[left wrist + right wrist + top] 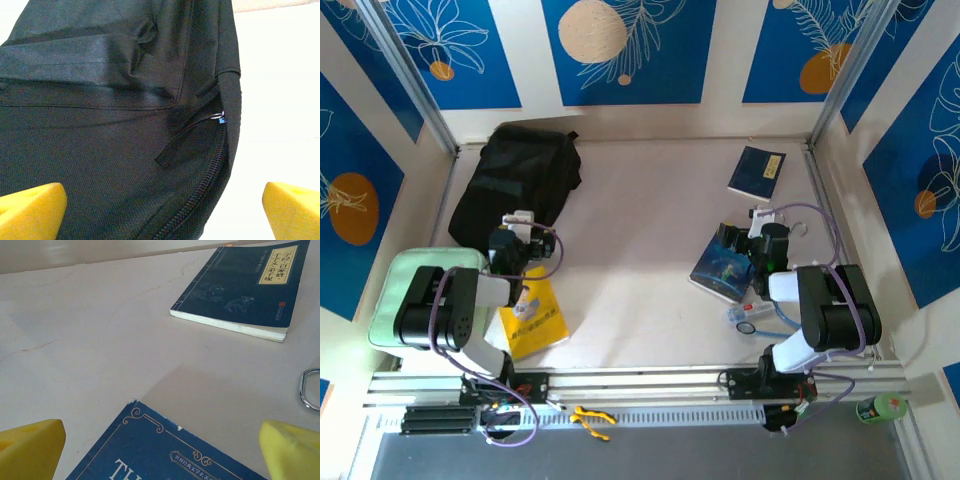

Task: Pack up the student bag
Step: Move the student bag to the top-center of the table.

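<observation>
Left gripper (523,232), jaws apart and empty, faces the near end of the large black soft fabric backpack (515,180) lying straight ahead; right gripper (745,240), likewise apart, hangs well right of that backpack.

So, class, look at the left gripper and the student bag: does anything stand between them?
Nothing visible does. The left gripper is open, and the left wrist view shows the student bag, its black fabric and zip, straight ahead with no object between. The yellow book lies back by the arm, off that path.
</observation>
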